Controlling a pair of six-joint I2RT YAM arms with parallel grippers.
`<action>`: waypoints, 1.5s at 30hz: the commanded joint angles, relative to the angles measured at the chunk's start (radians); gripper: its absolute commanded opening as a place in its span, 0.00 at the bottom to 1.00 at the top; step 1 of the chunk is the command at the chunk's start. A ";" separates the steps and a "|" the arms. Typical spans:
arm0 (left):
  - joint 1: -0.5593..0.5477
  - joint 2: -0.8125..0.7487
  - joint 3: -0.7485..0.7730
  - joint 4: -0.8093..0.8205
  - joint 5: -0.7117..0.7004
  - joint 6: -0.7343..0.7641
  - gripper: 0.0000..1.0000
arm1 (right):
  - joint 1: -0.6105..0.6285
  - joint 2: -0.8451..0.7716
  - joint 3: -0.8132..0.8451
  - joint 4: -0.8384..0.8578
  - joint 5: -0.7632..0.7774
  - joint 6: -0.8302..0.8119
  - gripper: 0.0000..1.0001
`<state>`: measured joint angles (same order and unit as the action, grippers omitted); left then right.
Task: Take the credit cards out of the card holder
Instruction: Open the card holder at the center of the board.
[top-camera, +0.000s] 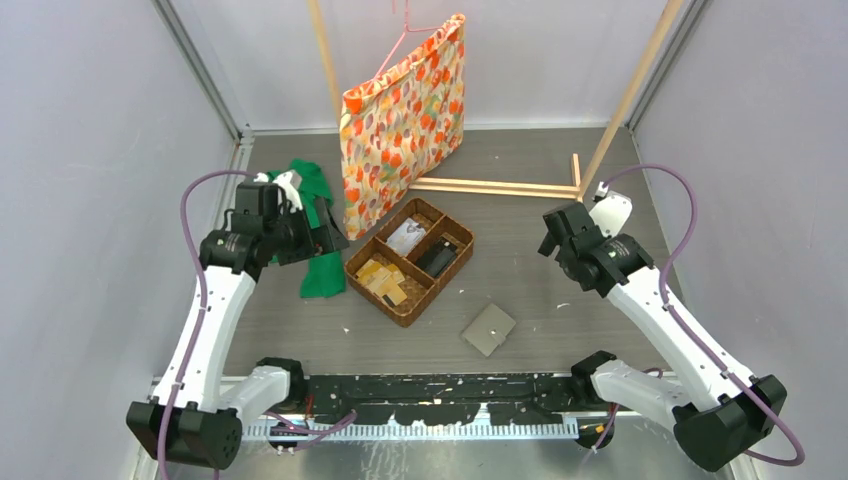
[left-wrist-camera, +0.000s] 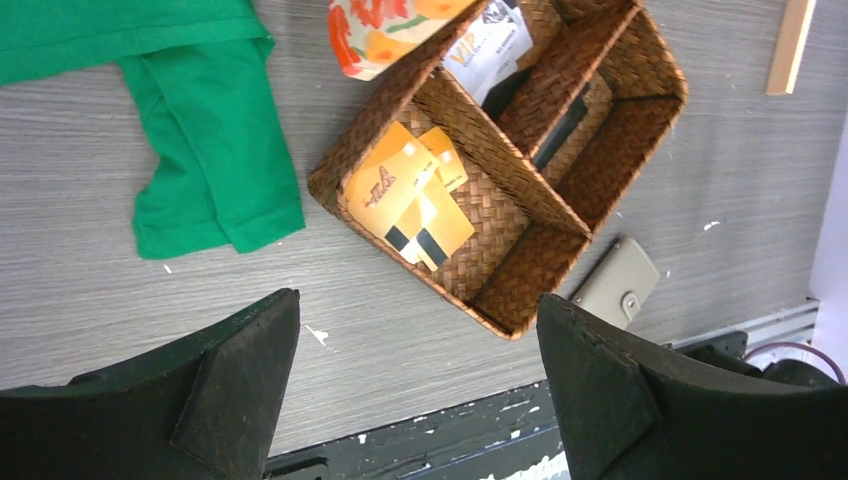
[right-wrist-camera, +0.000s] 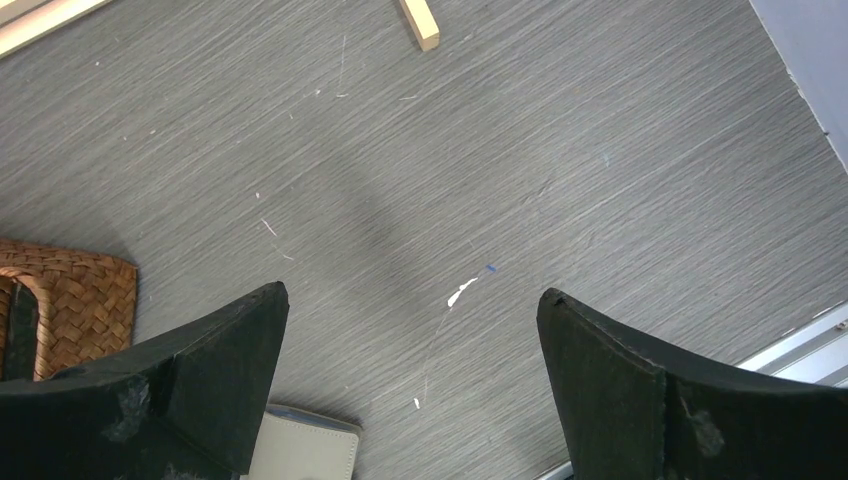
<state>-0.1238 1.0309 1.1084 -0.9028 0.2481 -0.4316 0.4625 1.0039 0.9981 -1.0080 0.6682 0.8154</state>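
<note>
The card holder (top-camera: 488, 329) lies folded shut on the grey table, near the front edge and right of the middle. It is grey, with a snap tab. Its corner shows beyond the basket in the left wrist view (left-wrist-camera: 617, 282) and beside the left finger in the right wrist view (right-wrist-camera: 305, 447). The credit cards are hidden. My left gripper (top-camera: 330, 235) (left-wrist-camera: 418, 310) hangs open above the table, left of the basket. My right gripper (top-camera: 552, 238) (right-wrist-camera: 412, 300) hangs open over bare table, behind and right of the holder. Neither has anything between its fingers.
A brown wicker divided basket (top-camera: 408, 262) stands mid-table, holding orange cards (left-wrist-camera: 405, 195), a white card and a dark item. Left of it lies a green cloth (top-camera: 318, 270). A flowered bag (top-camera: 403, 120) hangs behind, beside a wooden frame (top-camera: 495, 186).
</note>
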 joint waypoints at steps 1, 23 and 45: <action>0.003 -0.034 -0.011 0.002 0.113 0.042 0.89 | -0.003 -0.018 0.007 -0.011 0.022 0.027 0.99; -0.820 0.225 0.062 0.121 -0.228 -0.199 0.89 | 0.252 -0.074 -0.205 0.152 -0.313 0.181 0.96; -0.720 0.165 0.047 0.062 -0.300 -0.349 0.88 | 0.534 0.351 -0.188 0.217 -0.343 0.235 0.46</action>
<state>-0.8421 1.2037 1.1713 -0.8497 -0.0517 -0.7532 0.9894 1.3373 0.7872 -0.7925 0.3248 1.0111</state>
